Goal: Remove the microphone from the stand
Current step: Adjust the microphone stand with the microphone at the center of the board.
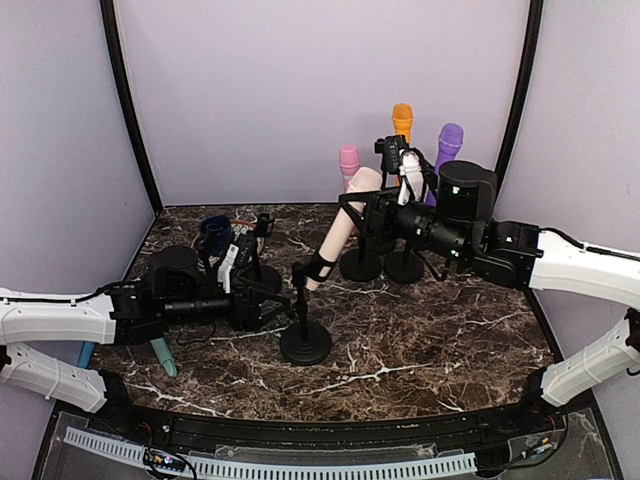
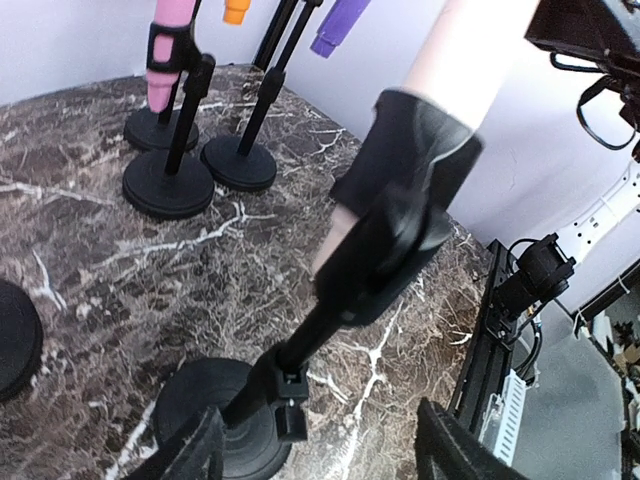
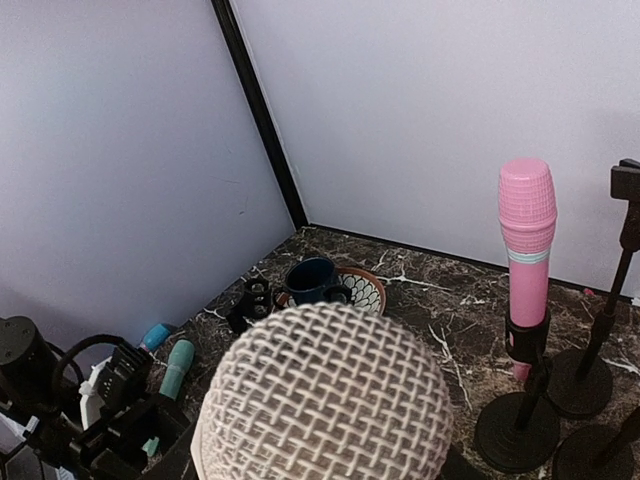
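A beige microphone (image 1: 338, 232) leans in the black clip (image 1: 318, 268) of a stand (image 1: 305, 342) with a round base at mid-table. My right gripper (image 1: 362, 212) is shut on the microphone's upper body, just below the head. The mesh head (image 3: 325, 400) fills the bottom of the right wrist view and hides the fingers. My left gripper (image 1: 272, 300) is open just short of the stand's pole (image 2: 300, 360), below the clip (image 2: 400, 230). Its fingers (image 2: 190, 450) stand wide without touching the pole.
Pink (image 1: 349, 160), orange (image 1: 402, 118) and purple (image 1: 449, 140) microphones stand on stands at the back, round bases (image 1: 361, 265) close behind the held one. A blue mug (image 3: 310, 278) and patterned bowl (image 3: 362, 290) sit back left. A teal microphone (image 1: 163, 357) lies by the left arm.
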`<action>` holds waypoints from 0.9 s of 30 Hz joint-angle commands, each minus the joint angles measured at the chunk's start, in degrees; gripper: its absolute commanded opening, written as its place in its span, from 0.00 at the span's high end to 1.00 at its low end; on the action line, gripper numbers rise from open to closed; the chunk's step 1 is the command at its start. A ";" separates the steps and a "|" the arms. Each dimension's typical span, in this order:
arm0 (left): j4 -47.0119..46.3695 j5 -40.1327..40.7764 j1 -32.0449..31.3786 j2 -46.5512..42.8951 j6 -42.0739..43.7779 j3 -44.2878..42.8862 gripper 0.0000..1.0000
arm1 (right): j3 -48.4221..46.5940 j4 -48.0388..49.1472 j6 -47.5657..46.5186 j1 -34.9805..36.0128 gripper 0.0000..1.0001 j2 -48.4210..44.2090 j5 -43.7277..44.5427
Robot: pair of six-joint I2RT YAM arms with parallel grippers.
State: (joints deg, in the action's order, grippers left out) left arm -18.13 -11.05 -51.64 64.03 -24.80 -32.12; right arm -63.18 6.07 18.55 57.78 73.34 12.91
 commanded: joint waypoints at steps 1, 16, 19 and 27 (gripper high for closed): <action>3.81 1.13 -0.12 -0.32 9.46 -4.74 0.30 | 1.90 -1.94 -0.69 0.51 0.68 2.65 1.44; 1.70 -0.61 -0.12 10.54 14.19 -12.87 0.27 | 3.21 -2.88 -0.77 0.63 0.67 3.00 1.52; 1.69 -0.29 -0.07 11.53 14.78 -13.64 0.28 | 3.17 -2.99 -0.87 0.61 0.67 3.33 1.66; 3.32 -0.83 -0.15 12.85 16.44 -14.72 0.45 | 3.37 -2.74 -1.12 0.65 0.67 3.54 1.95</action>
State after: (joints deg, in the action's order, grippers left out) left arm -15.86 -11.07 -51.64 76.42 -10.02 -45.01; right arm -60.71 5.21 18.90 58.15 75.96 13.32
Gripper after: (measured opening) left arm 0.583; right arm 0.499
